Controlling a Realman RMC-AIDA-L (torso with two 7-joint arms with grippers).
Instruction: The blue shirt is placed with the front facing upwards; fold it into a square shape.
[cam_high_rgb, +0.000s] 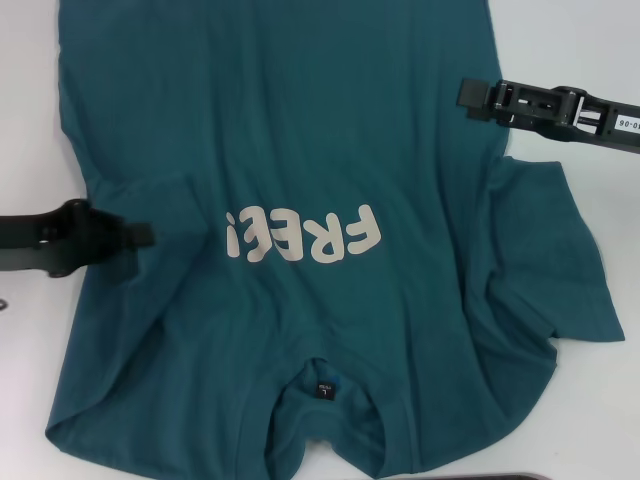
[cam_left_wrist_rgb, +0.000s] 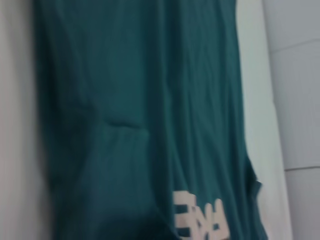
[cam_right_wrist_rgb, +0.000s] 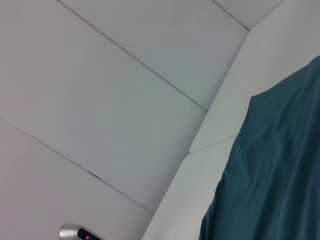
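- Lying front-up on the white table (cam_high_rgb: 30, 100), the blue shirt (cam_high_rgb: 300, 130) has its collar near the robot and its hem far; the left sleeve looks already turned in.
- The left gripper (cam_high_rgb: 140, 236) hovers over the left edge; the right gripper (cam_high_rgb: 468, 96) is at the right side, beyond the spread right sleeve (cam_high_rgb: 560, 260).
- Neither gripper's fingers show clearly enough to tell whether they are spread or pressed together.
- Likely step: the side folds; next, the right sleeve needs grasping and carrying inward.

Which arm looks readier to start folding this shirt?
Probably the left: its claw is already over the blue shirt at the left sleeve, while the right claw sits just at the cloth's right edge.
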